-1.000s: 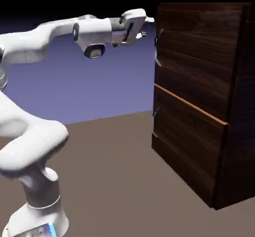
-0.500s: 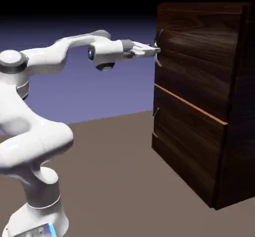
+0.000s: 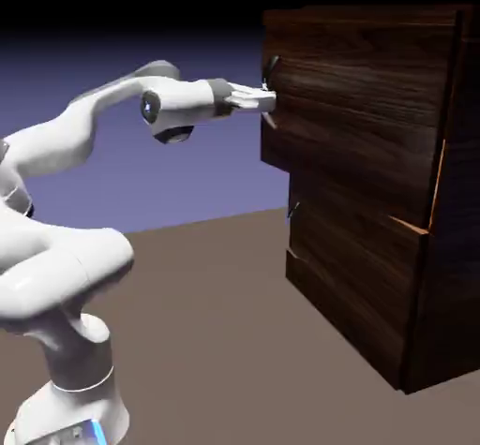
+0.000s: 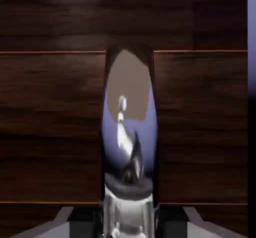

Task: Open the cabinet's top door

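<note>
The gripper reaches level to the right, its fingers pinching the silvery handle at the left edge of the top door. That door stands out a little from the cabinet — an orange-brown edge shows at its right — above the lower panel.

The cabinet is dark wood with wavy grain. Its handle is shiny, mirror-like metal. The arm is smooth, glossy white.
</note>
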Available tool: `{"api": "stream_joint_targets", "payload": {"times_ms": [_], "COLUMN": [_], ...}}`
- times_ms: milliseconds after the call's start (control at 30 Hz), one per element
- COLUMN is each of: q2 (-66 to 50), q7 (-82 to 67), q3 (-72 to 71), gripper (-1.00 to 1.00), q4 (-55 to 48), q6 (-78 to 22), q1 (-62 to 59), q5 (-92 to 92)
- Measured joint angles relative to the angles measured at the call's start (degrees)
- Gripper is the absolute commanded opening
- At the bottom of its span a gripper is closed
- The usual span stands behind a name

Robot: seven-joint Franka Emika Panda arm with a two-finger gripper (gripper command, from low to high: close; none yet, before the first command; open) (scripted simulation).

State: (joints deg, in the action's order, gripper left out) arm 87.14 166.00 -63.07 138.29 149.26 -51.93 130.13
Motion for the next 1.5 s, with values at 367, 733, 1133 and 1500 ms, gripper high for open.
{"api": "stream_joint_targets", "payload": {"times_ms": [367, 733, 1133, 1500], "q2": [12.3, 13.1, 11.1, -10.9], "q7": [-4.4, -12.6, -16.6, -31.6], "q3": [14.6, 37.4, 54.7, 74.6], "gripper": [-1.00, -1.00, -1.00, -1.00], "q4": [22.3, 33.6, 35.7, 28.2], "q6": [-25.5, -41.5, -69.6, -82.9], "q1": [11.3, 17.4, -1.3, -0.2], "q5": [-3.0, -19.4, -29.0, -51.5]}}
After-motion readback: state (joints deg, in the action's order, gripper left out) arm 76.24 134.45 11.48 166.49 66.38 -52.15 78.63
